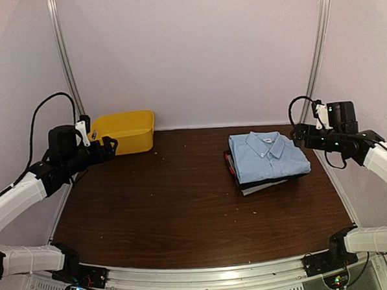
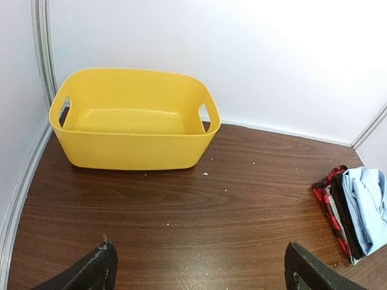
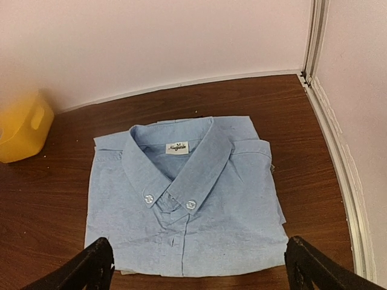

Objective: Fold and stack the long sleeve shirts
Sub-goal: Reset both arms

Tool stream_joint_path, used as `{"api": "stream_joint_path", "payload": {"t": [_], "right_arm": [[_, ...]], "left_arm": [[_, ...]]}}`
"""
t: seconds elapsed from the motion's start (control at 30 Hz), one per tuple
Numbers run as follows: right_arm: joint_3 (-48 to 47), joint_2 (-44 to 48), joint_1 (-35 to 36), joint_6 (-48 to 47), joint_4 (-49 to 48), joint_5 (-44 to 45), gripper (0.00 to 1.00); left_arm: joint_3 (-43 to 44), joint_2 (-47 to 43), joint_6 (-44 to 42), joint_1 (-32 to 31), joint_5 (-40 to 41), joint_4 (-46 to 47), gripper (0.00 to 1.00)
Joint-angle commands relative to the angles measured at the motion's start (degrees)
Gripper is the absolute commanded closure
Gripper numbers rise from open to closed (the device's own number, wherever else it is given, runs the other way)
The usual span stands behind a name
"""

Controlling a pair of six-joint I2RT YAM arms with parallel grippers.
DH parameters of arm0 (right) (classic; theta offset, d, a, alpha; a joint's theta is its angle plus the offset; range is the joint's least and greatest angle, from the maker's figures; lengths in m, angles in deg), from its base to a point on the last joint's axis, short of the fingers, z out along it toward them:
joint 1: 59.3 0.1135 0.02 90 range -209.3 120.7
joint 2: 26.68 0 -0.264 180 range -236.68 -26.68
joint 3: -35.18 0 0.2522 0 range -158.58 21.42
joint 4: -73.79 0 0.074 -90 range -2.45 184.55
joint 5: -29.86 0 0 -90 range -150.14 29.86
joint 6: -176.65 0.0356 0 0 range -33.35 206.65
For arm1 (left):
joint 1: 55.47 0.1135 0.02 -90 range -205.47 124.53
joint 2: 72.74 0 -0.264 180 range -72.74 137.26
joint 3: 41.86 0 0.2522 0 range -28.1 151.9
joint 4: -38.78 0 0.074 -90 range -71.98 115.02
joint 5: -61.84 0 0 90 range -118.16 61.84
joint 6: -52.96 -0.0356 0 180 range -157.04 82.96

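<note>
folded light blue shirt [image 3: 181,205] tops the stack [image 1: 264,184] at the right of the wooden surface [image 1: 170,204]; left pincer [image 2: 199,275] facing the yellow bin [image 2: 133,148] and right pincer [image 3: 205,272] facing the stack both gape wide, empty.

left gripper [image 2: 199,258] spread empty, right gripper [image 3: 198,251] likewise
</note>
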Motion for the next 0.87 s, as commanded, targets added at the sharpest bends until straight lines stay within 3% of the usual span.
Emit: {"api": "stream_joint_path", "payload": {"t": [0.0, 0.17, 0.37, 0.83], "right_arm": [[2.23, 5.26, -0.23, -0.50, -2.04, 2.66, 0.00], [5.76, 12.58, -0.30, -1.88, -6.34, 2.68, 0.00], [6.18, 14.14, -0.29, -3.87, -7.00, 2.63, 0.00], [5.82, 14.04, -0.27, -5.11, -7.00, 1.85, 0.00]], "left_arm": [[1.78, -4.29, -4.69, 0.21, -0.44, 3.53, 0.02], [2.79, -10.09, -9.96, 0.21, 3.43, 3.43, 0.02], [-4.01, -16.52, -10.77, 0.21, 2.25, 9.32, 0.02], [-3.69, -14.16, -10.41, 0.21, 1.03, 8.74, 0.02]]}}
